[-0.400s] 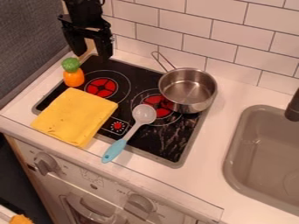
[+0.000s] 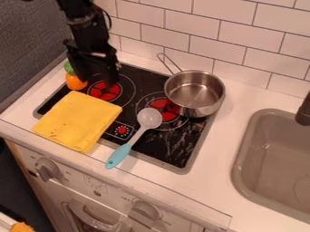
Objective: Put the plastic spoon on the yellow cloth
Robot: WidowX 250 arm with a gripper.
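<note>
Plastic spoon (image 2: 135, 136) lies across the stovetop's (image 2: 174, 152) edge — panel print (image 2: 95, 183) unreadable.

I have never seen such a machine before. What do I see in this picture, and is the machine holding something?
The black machine is a robot arm; its gripper hangs open over the back left of a black stove top. It appears to hold nothing. A fixed camera looks down at a slant.

A yellow cloth covers part of the stove's front left. To its right lies a plastic spoon with a light blue handle, which reaches over the front edge. Farther back stand a metal saucepan and, near the gripper, an orange object with a green top. On the right is a sink.
</note>
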